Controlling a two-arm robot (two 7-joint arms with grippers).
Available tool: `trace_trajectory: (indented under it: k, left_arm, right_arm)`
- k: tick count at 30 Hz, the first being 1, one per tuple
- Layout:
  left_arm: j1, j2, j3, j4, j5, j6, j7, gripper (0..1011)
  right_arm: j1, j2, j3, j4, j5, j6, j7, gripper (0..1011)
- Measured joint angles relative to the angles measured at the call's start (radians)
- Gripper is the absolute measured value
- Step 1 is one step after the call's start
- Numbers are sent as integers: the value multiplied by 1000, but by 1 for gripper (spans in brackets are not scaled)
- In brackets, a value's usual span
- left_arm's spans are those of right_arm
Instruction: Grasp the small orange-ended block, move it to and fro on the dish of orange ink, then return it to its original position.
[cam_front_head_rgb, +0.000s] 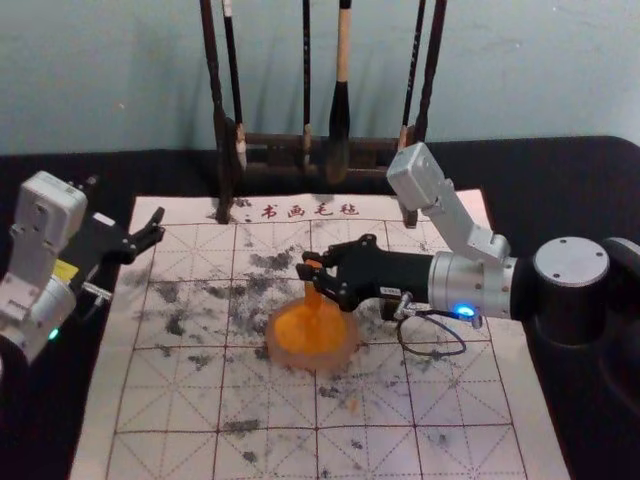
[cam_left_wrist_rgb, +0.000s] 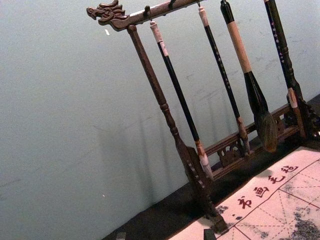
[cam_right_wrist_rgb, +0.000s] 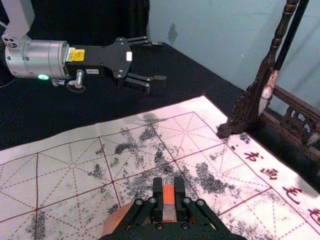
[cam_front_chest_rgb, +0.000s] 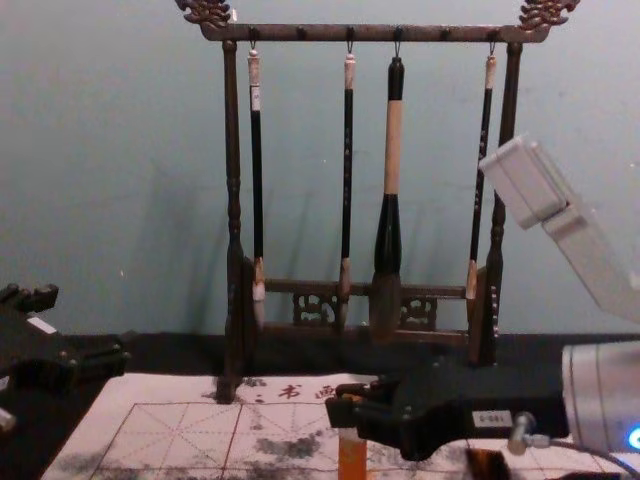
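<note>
At dish (cam_front_head_rgb: 290, 361), block (cam_front_head_rgb: 314, 294) is clamped by right gripper (cam_right_wrist_rgb: 169, 192) — grasp done, inking likely reached, return pending; left gripper (cam_right_wrist_rgb: 159, 61) spread, idle, leftward.

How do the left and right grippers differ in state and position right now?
The right gripper is closed on the orange-ended block; the left gripper is open and empty. The right gripper is over the dish; the left gripper is at the mat's left edge. The right gripper's light is blue, the left gripper's green. Both are black.
</note>
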Motion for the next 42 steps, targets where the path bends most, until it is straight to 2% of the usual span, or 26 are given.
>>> trace_trajectory:
  k: [15,27,42]
  left_arm:
    - [0,0,0,0,0,0,0,1001]
    - [0,0,0,0,0,0,0,1001]
    - [0,0,0,0,0,0,0,1001]
  right_arm:
    - [19,-23,-17,37,-11,0,-12,107]
    - [2,-4,-21,-1,2,7,-1,107]
    - [-3,-9,-23,11,-8,-4,-19,107]
